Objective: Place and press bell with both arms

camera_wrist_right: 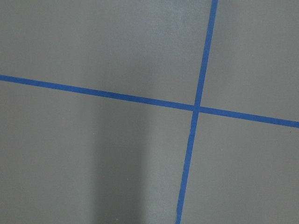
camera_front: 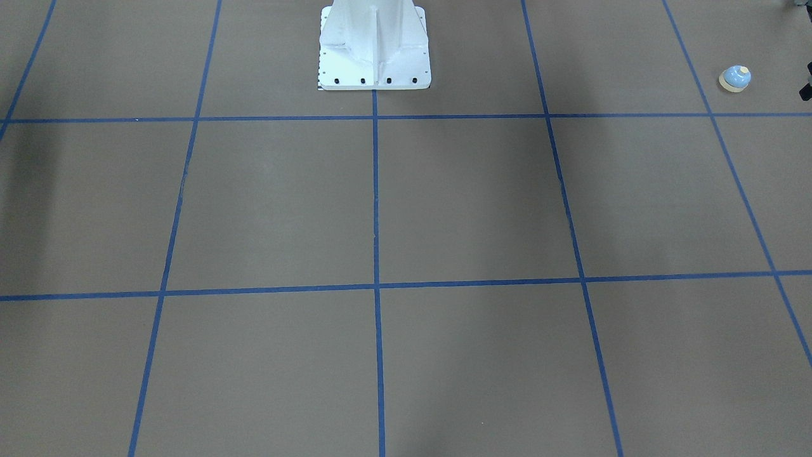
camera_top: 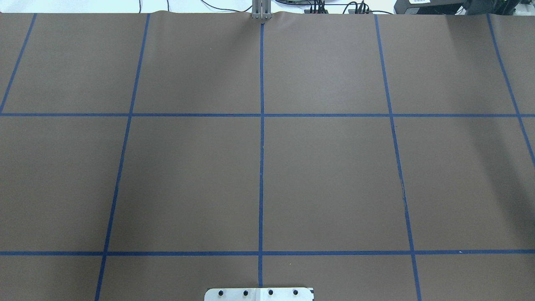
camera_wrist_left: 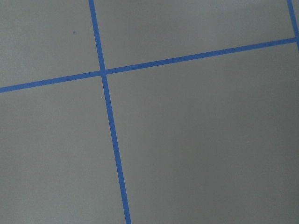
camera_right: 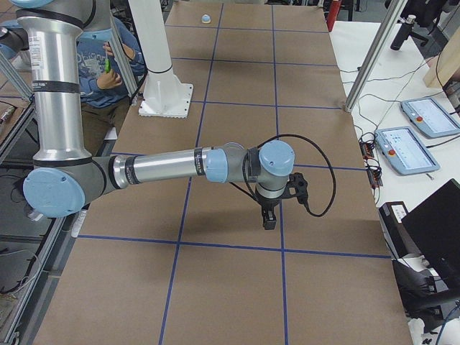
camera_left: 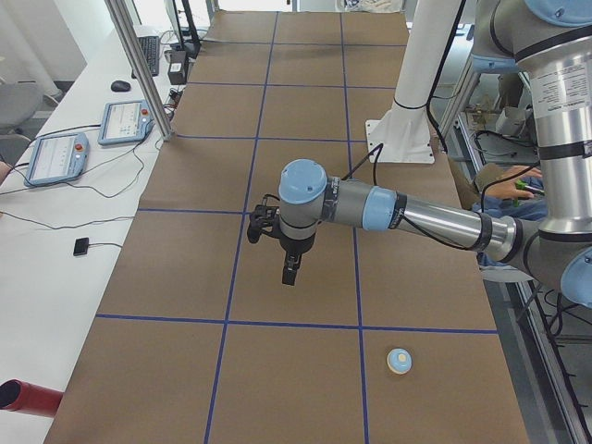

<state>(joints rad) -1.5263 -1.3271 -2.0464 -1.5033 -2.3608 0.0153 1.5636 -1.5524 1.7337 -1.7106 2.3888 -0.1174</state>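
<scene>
Likely step: reaching for the bell (camera_left: 399, 361). The left hand (camera_left: 289, 270) should be coming down straight over the dome, gripping the base and sparing the button. The bell is sitting upright on the bench (camera_left: 185, 277), far to the pedestal's (camera_left: 404, 139) left and well apart from the hovering left hand. The right hand (camera_right: 269, 215) is hanging farther off. Finger spread on both hands: cannot tell.
</scene>
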